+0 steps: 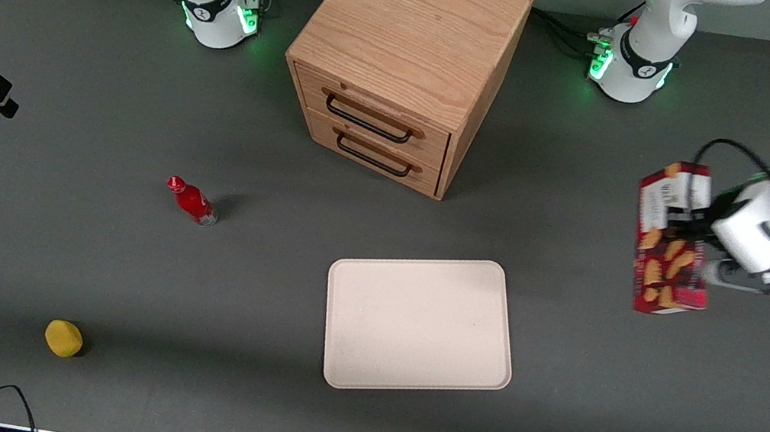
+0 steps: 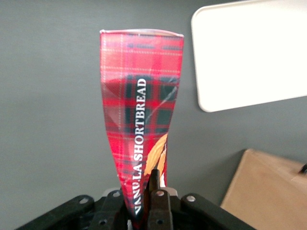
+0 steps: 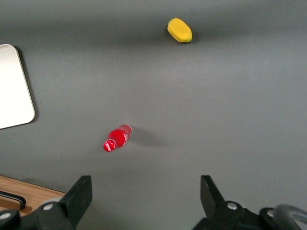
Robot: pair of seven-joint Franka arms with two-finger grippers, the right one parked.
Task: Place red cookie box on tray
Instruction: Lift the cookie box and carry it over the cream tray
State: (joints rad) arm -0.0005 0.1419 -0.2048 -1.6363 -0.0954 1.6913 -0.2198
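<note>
The red cookie box [image 1: 670, 242] hangs in the air, held lengthwise above the table at the working arm's end. My left gripper [image 1: 695, 230] is shut on it near its middle. In the left wrist view the box [image 2: 141, 110] shows its red tartan side with white lettering, and my gripper [image 2: 144, 201] pinches its near end between the fingers [image 2: 154, 184]. The cream tray [image 1: 418, 324] lies flat on the table, nearer the front camera than the box and toward the table's middle. It also shows in the left wrist view [image 2: 254, 52].
A wooden two-drawer cabinet [image 1: 410, 58] stands farther from the front camera than the tray. A small red bottle [image 1: 192, 201] and a yellow object [image 1: 63, 338] lie toward the parked arm's end. The cabinet's corner shows in the left wrist view [image 2: 268, 191].
</note>
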